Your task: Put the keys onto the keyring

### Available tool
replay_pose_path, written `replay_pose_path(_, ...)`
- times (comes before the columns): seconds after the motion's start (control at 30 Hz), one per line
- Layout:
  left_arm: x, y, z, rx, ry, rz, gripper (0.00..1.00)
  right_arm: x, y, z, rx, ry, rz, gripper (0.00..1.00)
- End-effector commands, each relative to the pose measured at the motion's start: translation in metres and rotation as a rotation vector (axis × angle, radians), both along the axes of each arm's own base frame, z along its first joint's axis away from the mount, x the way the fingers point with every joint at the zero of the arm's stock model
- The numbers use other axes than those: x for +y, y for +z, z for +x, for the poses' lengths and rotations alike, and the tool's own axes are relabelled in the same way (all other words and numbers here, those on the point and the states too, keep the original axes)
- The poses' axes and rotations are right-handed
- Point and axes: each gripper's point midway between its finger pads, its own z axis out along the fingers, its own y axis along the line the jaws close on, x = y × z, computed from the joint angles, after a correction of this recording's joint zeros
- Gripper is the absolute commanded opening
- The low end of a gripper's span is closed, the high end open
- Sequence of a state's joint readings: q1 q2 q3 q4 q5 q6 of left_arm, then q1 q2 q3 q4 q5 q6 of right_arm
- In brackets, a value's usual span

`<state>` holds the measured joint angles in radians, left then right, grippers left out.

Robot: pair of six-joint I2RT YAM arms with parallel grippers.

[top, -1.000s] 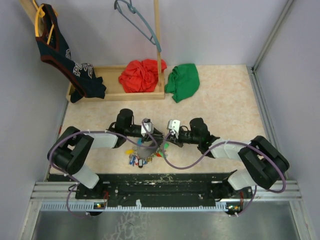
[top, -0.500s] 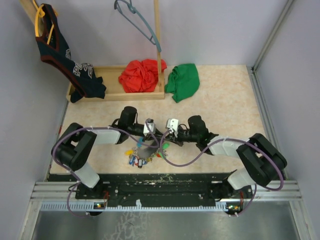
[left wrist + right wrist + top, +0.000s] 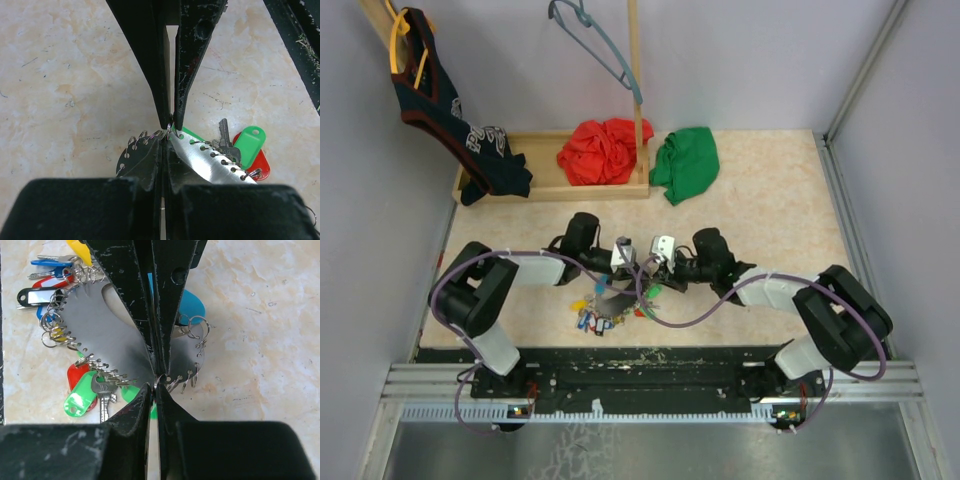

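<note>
Contact sits at one rim: we see the left gripper [image 3: 170, 120] closed tight on the edge of the keyring [image 3: 95, 320], and the right gripper [image 3: 156, 371] pinched shut on that edge just to its right. The grey plate lies just nearer than both tips, with keys [image 3: 102, 392] fanned along its left and near sides.

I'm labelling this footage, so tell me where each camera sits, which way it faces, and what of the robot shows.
Top external: above and behind the bases, looking down on the table; left arm and right arm meet at the keyring.
Left wrist: on the left arm, looking along the left gripper to the keyring; right gripper points back opposite.
Right wrist: the mirror view, right gripper at the bottom, left gripper opposite.
Shared: both wrist views show the keyring and green-tagged key.
</note>
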<state>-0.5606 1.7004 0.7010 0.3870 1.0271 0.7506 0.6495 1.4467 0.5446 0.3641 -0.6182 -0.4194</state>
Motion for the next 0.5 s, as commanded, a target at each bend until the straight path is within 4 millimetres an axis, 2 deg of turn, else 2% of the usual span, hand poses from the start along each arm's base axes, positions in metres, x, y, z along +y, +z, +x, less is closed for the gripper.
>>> replay_pose_path(0.0, -0.006, 0.012, 0.004, -0.026, 0.018, -0.014, 0.01, 0.012, 0.039, 0.009, -0.052, -0.004, 0.077, 0.11)
replay_pose_path(0.07, -0.004, 0.011, 0.004, -0.02, 0.037, -0.009, 0.01, 0.007, 0.036, 0.008, -0.027, -0.035, 0.059, 0.19)
replay_pose_path(0.2, -0.002, 0.008, 0.004, 0.012, 0.066, -0.003, 0.01, -0.003, 0.028, 0.014, 0.009, -0.121, 0.014, 0.19)
replay_pose_path(0.33, -0.001, 0.006, 0.004, 0.035, 0.083, 0.004, 0.01, -0.003, 0.025, 0.013, 0.039, -0.13, 0.001, 0.19)
replay_pose_path(0.47, 0.003, 0.009, 0.007, 0.091, 0.162, 0.027, 0.02, -0.008, 0.022, 0.016, 0.099, -0.18, -0.048, 0.25)
